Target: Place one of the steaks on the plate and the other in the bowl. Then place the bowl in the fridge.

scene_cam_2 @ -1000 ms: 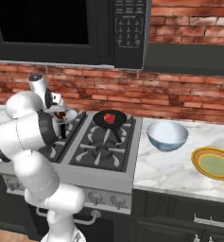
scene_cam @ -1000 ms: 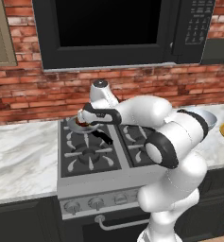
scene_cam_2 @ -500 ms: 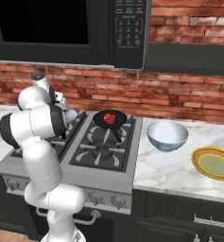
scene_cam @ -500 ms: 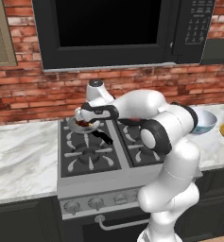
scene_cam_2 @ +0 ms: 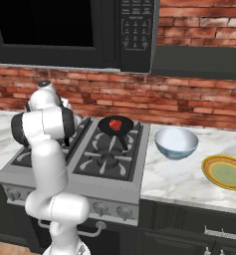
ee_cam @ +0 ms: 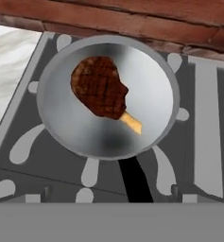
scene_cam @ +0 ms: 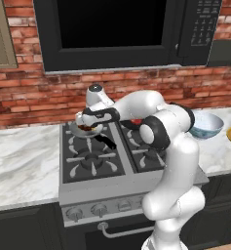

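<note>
Hand view, grill-marked brown steak point(ee_cam: 100, 91) in round brushed-silver pan point(ee_cam: 153, 97), fingers spread wide.

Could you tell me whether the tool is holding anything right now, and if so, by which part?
Nothing is held. The tool hangs open above the dark brown steak, which lies in the silver frying pan.

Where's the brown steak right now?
The brown steak lies in the silver pan on the stove's back-left burner, near the brick wall, in the hand view.
</note>
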Controlling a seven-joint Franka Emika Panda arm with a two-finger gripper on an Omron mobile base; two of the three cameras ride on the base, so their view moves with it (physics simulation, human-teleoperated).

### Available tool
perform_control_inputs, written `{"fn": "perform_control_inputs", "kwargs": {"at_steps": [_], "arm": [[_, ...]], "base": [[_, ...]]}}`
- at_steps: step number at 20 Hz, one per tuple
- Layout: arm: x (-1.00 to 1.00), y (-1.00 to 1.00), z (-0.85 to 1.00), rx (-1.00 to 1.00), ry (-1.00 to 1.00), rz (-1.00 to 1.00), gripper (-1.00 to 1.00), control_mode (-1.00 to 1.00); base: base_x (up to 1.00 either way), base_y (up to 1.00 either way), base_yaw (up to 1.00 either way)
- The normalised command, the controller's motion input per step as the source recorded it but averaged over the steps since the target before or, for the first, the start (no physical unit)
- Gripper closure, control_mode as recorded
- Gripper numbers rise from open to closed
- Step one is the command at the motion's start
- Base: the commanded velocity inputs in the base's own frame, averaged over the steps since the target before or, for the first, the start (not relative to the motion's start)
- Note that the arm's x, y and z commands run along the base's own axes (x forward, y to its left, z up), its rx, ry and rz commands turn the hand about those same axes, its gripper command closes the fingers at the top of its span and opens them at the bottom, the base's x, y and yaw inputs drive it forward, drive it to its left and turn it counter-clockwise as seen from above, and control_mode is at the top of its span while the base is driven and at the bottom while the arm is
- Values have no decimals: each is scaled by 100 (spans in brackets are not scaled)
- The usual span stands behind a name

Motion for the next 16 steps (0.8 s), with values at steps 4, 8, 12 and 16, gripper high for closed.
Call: {"fn": "perform_control_inputs", "kwargs": {"at_steps": [4, 8, 12, 16], "arm": [[39, 8, -18, 0, 0, 0, -100, -100], [35, 13, -25, 0, 0, 0, -100, -100], [34, 10, -22, 0, 0, 0, -100, -100], [37, 3, -18, 0, 0, 0, -100, -100]], "base": [[0, 0, 0], [0, 0, 0], [0, 0, 0], [0, 0, 0]]}}
